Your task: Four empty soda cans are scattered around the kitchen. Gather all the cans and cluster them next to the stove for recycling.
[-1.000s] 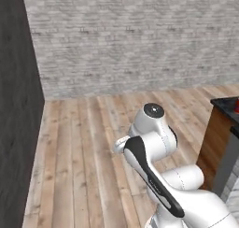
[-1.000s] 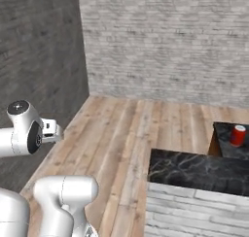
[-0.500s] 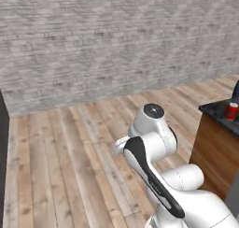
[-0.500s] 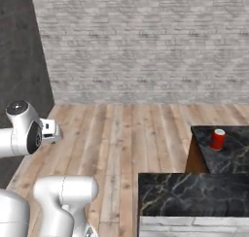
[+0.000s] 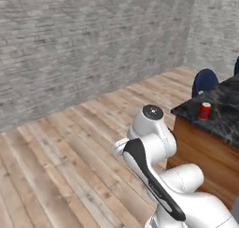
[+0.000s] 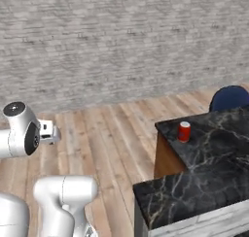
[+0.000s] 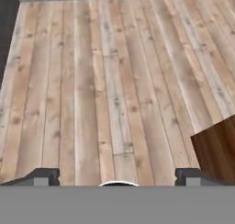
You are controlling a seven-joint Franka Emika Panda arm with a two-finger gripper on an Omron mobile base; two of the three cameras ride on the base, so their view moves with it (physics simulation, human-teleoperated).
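Observation:
One red soda can (image 5: 204, 110) (image 6: 184, 131) with a silver top stands upright near the corner of a black marbled counter (image 5: 227, 121) (image 6: 219, 136). My arm is folded close over the base, well short of the can. In the hand view my gripper (image 7: 117, 177) points down at bare wood plank floor (image 7: 114, 81). It is open, and nothing lies between its fingertips (image 7: 46, 176). The stove is out of view.
A blue round-backed chair (image 5: 204, 80) (image 6: 229, 97) stands behind the counter. A second black marbled counter section (image 6: 194, 194) lies nearer on the right. The counter's brown wood side (image 7: 218, 149) shows at the hand view's lower right. A white brick wall (image 6: 121, 42) closes the far side.
The whole picture has shifted as the base turned: the dark wall at the left slid out, and the counter with the can came further in. The arm's pose and open gripper are unchanged.

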